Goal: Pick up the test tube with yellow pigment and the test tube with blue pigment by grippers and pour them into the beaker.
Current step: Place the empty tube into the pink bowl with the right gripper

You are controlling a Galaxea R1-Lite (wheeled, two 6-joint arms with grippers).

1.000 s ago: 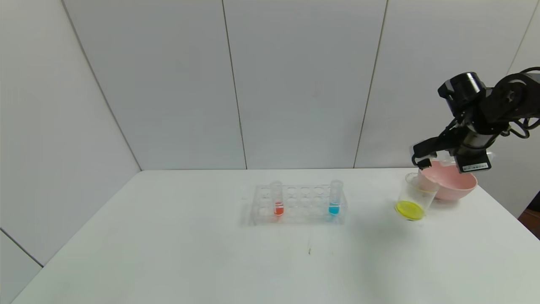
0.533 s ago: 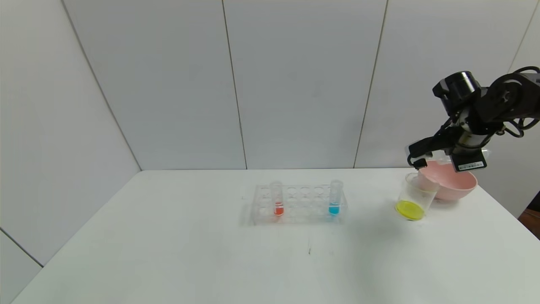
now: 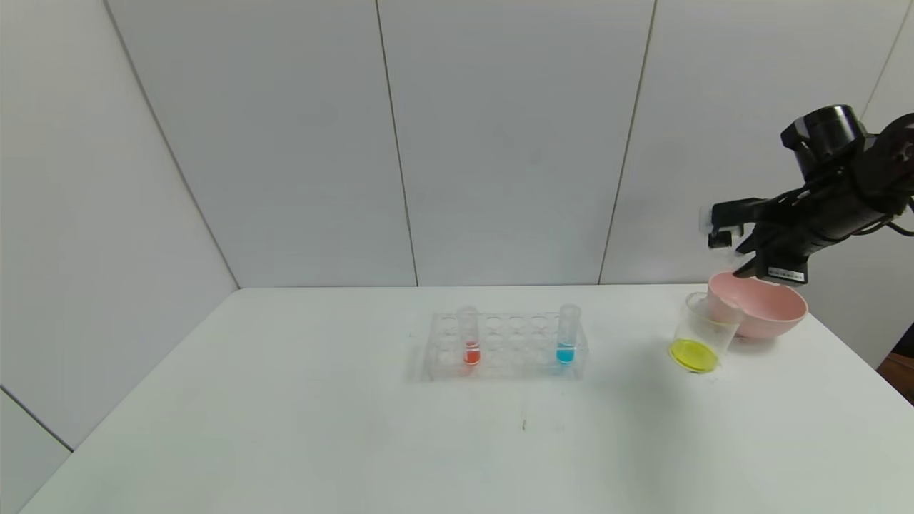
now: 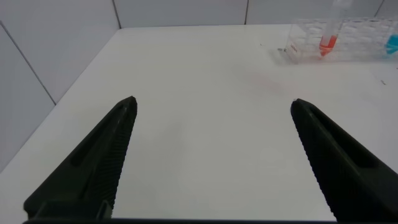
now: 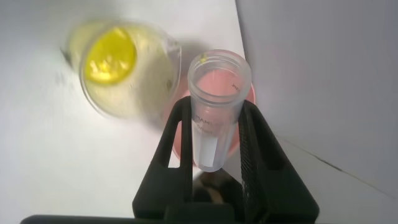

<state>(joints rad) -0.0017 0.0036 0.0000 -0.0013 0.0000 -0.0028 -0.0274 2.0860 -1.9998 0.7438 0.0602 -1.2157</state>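
My right gripper is high at the far right, above the pink bowl. It is shut on a clear test tube that has no liquid in it. The beaker stands just left of the bowl, with yellow liquid at its bottom; it also shows in the right wrist view. The test tube with blue pigment stands upright at the right end of the clear rack. My left gripper is open and empty over bare table, well away from the rack.
A tube with orange-red liquid stands at the rack's left end. The white table meets grey wall panels behind. The bowl sits near the table's right edge.
My right gripper has turned and shifted a little, with the tube still in it. The beaker, the rack and its tubes have not moved.
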